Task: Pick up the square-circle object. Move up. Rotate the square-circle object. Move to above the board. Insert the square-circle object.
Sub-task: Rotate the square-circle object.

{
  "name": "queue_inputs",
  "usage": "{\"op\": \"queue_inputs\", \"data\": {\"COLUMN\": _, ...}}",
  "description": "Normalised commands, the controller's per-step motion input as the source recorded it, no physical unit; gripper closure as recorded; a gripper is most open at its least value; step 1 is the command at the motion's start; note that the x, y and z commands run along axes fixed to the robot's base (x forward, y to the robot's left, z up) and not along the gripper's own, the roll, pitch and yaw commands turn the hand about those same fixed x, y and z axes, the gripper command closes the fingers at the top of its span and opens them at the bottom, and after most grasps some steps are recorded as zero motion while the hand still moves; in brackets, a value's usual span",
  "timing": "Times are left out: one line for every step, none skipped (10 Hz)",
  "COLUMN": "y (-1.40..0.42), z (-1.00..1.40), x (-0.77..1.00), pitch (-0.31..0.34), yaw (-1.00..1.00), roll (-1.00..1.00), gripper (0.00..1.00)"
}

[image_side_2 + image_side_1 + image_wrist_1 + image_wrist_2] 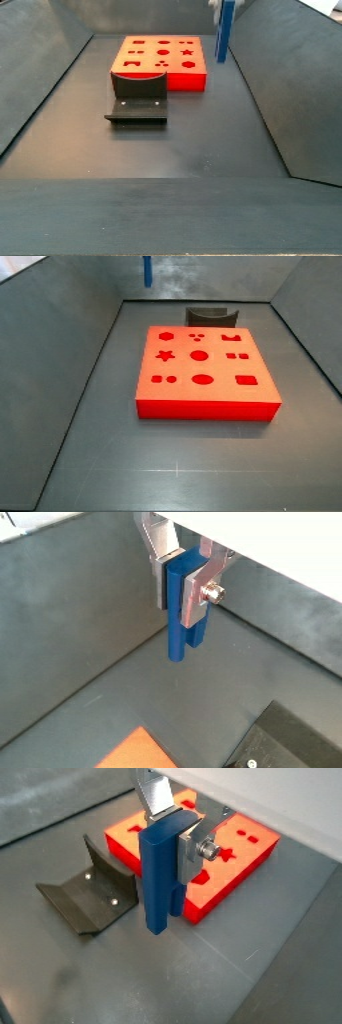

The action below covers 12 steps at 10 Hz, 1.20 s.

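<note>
My gripper [183, 587] is shut on the square-circle object [185, 637], a slim blue block that hangs upright from the fingers, high above the grey floor. In a wrist view the gripper [171, 843] holds the block [159, 883] in front of the board [234, 888], a red-orange slab with darker cut-out holes. In both side views the block [147, 268] [225, 30] hangs near the top edge, up and off to one side of the board [221, 368] [181, 82]. The gripper body is mostly cut off there.
The dark fixture [207, 316] [138, 100] stands on the floor against one short end of the board; it also shows in both wrist views [87, 898] [287, 742]. Grey sloping walls [80, 346] enclose the floor.
</note>
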Motion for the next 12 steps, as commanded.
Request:
{"op": "queue_inputs", "data": {"y": 0.0, "z": -1.0, "x": 0.02, "pitch": -0.051, "yaw": 0.03, "roll": 0.01, "gripper": 1.0}}
{"op": "queue_inputs", "data": {"y": -0.01, "z": -1.0, "x": 0.02, "pitch": -0.05, "yaw": 0.03, "roll": 0.0, "gripper": 1.0}}
{"op": "queue_inputs", "data": {"y": -0.01, "z": -1.0, "x": 0.02, "pitch": -0.049, "yaw": 0.03, "roll": -0.01, "gripper": 1.0}}
{"op": "queue_inputs", "data": {"y": -0.01, "z": -1.0, "x": 0.02, "pitch": -0.048, "yaw": 0.03, "roll": -0.01, "gripper": 1.0}}
{"op": "queue_inputs", "data": {"y": -0.01, "z": -1.0, "x": 0.03, "pitch": -0.053, "yaw": 0.03, "roll": -0.02, "gripper": 1.0}}
{"op": "queue_inputs", "data": {"y": -0.02, "z": -1.0, "x": 0.03, "pitch": -0.055, "yaw": 0.03, "roll": -0.03, "gripper": 1.0}}
{"op": "queue_inputs", "data": {"y": -0.02, "z": -1.0, "x": 0.03, "pitch": -0.058, "yaw": 0.03, "roll": -0.04, "gripper": 1.0}}
{"op": "queue_inputs", "data": {"y": -0.02, "z": -0.92, "x": 0.03, "pitch": -0.058, "yaw": 0.03, "roll": -0.04, "gripper": 1.0}}
{"op": "queue_inputs", "data": {"y": -0.01, "z": -0.73, "x": 0.03, "pitch": -0.057, "yaw": 0.03, "roll": -0.05, "gripper": 1.0}}
{"op": "queue_inputs", "data": {"y": -0.01, "z": -0.59, "x": 0.03, "pitch": -0.056, "yaw": 0.03, "roll": -0.06, "gripper": 1.0}}
{"op": "queue_inputs", "data": {"y": -0.01, "z": -0.41, "x": 0.03, "pitch": -0.055, "yaw": 0.04, "roll": -0.07, "gripper": 1.0}}
{"op": "queue_inputs", "data": {"y": -0.01, "z": -0.32, "x": 0.03, "pitch": -0.051, "yaw": 0.04, "roll": -0.07, "gripper": 1.0}}
